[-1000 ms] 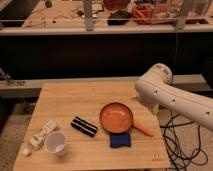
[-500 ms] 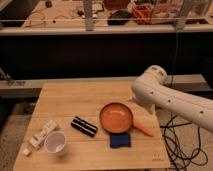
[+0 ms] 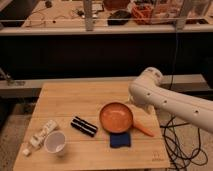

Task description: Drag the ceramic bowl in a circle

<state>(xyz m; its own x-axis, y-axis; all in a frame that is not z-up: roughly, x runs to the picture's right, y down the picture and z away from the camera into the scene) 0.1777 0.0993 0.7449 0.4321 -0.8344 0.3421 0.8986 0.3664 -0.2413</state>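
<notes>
camera view: the ceramic bowl [image 3: 116, 117] sits upright on the wooden bench [image 3: 65, 105], right of its middle and toward the near edge. a dark blue pad [image 3: 120, 140] lies just near of the bowl, touching or slightly under its rim. a slim orange thing [image 3: 143, 129] lies against the bowl's right side. the white arm [image 3: 170, 100] reaches in from the right, its bend over the bench's far right part. the gripper [image 3: 136, 107] is mostly hidden beneath it, just beside the bowl's far right rim, with the fingers spread wide and holding nothing. left of the bowl lie a black striped bar [image 3: 84, 126], a white cup [image 3: 55, 142] and a pale bottle [image 3: 42, 134]
</notes>
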